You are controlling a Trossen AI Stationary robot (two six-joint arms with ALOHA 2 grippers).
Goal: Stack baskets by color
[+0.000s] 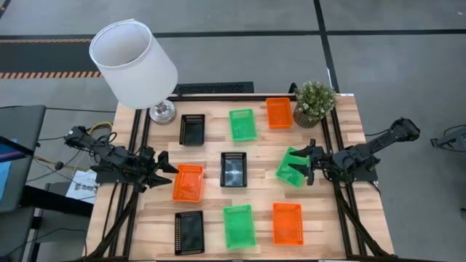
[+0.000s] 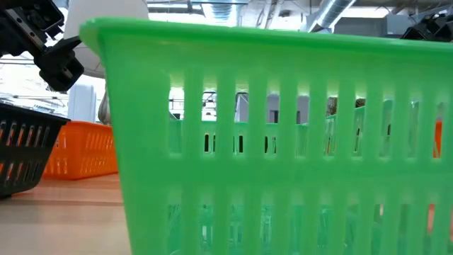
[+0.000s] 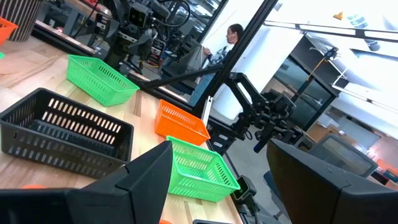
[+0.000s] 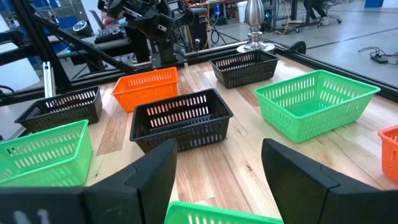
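Note:
Nine baskets lie apart in three rows on the wooden table (image 1: 211, 207). The far row is black (image 1: 192, 129), green (image 1: 242, 124), orange (image 1: 278, 113). The middle row is orange (image 1: 188, 182), black (image 1: 234, 169), and a green one (image 1: 290, 167) turned askew. The near row is black (image 1: 189, 232), green (image 1: 238, 225), orange (image 1: 287, 223). My left gripper (image 1: 164, 169) (image 3: 217, 155) stands open beside the middle orange basket. My right gripper (image 1: 306, 164) (image 4: 219, 149) stands open above the askew green basket's rim (image 4: 217, 214); I see no touch.
A lamp with a white shade (image 1: 133, 64) stands at the far left corner and a potted plant (image 1: 314, 102) at the far right. In the low view the near green basket (image 2: 283, 142) fills most of the picture. A person (image 3: 233, 37) sits beyond the table.

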